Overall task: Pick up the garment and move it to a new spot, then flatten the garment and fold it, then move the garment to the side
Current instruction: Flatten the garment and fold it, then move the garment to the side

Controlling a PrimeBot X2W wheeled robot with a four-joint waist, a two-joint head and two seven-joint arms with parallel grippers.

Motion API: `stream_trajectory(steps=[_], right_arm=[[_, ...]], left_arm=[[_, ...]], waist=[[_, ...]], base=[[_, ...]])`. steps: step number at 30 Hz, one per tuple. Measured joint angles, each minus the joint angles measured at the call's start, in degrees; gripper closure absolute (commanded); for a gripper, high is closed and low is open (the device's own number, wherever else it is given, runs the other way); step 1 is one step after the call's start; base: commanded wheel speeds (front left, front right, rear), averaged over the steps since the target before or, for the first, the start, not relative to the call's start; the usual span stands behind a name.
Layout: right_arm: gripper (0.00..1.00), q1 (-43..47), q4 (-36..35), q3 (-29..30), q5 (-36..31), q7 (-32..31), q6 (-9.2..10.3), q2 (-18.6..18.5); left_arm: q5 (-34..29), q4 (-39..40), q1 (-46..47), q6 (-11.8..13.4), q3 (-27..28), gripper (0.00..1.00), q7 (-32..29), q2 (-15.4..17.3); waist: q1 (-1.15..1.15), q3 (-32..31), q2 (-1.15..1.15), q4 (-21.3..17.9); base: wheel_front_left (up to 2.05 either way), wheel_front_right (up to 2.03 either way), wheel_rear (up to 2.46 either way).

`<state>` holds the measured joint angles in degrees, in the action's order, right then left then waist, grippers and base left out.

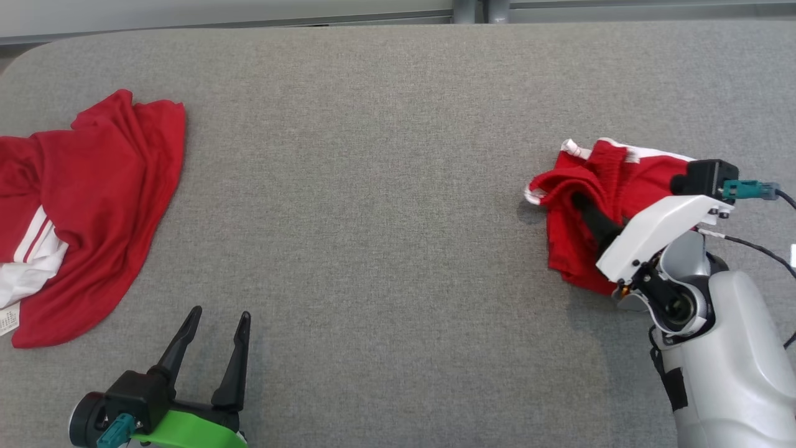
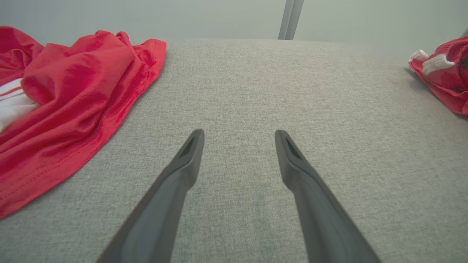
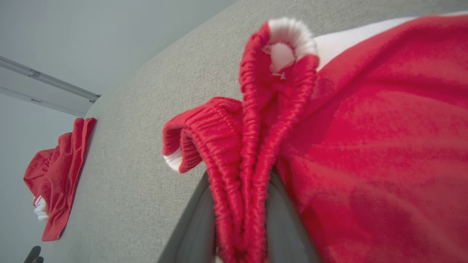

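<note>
The garment (image 1: 575,242) is a bunched red pair of shorts with white trim and an elastic waistband, lying at the right of the grey table (image 1: 385,186). My right gripper (image 1: 584,208) reaches into it from the lower right. In the right wrist view the gathered waistband (image 3: 252,146) runs down between my two fingers (image 3: 193,226), which press on it from both sides, their tips hidden by cloth. My left gripper (image 1: 221,314) rests low at the front left, open, with nothing but bare table between its fingers (image 2: 182,171). The garment (image 2: 442,76) also sits at the right edge of the left wrist view.
A second, larger red garment (image 1: 93,205) with white stripes lies spread at the table's left edge, close to the left gripper. The table's far edge (image 1: 398,25) runs along the top, with a metal post (image 1: 476,9) behind it.
</note>
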<state>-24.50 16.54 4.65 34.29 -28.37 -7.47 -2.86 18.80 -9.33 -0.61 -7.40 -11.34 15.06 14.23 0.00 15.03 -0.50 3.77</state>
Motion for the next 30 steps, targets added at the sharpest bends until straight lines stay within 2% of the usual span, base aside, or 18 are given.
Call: stream_trajectory(steps=[4, 8, 12, 13, 18, 23, 30], right_arm=[[0.0, 0.2, -2.5, -5.1, 2.8, -0.9, 0.0, 0.1], [0.0, 3.5, -9.7, -5.0, 3.5, -4.0, -0.01, 0.2], [0.0, 6.4, -17.9, 1.2, 3.3, -9.5, -0.01, 0.1], [0.0, 6.4, -17.9, 1.2, 3.3, -9.5, -0.01, 0.1], [0.0, 7.5, -23.2, 11.8, -1.2, -16.6, -0.01, -0.1], [0.0, 7.1, -20.3, 17.5, -7.1, -20.3, 0.0, -0.5], [0.0, 0.7, -8.0, 18.7, -9.9, -19.4, -0.01, -0.1]], left_arm=[[0.1, 0.0, 0.0, 0.0, 0.2, 0.0, 0.0, 0.0], [0.2, 0.4, -0.2, 0.0, 1.0, 0.0, 0.0, 0.2], [0.2, 0.9, -0.7, 0.0, 1.8, 0.0, 0.0, 0.2], [0.2, 0.9, -0.7, 0.0, 1.8, 0.0, 0.0, 0.2], [0.0, 1.6, -0.8, 0.0, 2.0, 0.0, 0.0, 0.1], [0.0, 2.0, 0.6, 0.0, 1.3, 0.0, 0.0, 0.1], [0.0, 1.6, 1.7, 0.0, 0.6, 0.0, 0.0, 0.2]], waist=[[0.0, -0.4, 0.0, -0.5], [0.0, -0.6, 0.0, -1.1], [0.0, -0.4, 0.0, -1.6], [0.0, -0.4, 0.0, -1.6], [0.0, 1.0, 0.0, -1.7], [0.0, 2.9, 0.0, -1.4], [0.0, 4.8, 0.0, -0.6]], base=[[0.0, 0.0, 0.0], [0.0, 0.0, 0.0], [0.0, 0.0, 0.0], [0.0, 0.0, 0.0], [0.0, 0.0, 0.0], [0.0, 0.0, 0.0], [0.0, 0.0, 0.0]])
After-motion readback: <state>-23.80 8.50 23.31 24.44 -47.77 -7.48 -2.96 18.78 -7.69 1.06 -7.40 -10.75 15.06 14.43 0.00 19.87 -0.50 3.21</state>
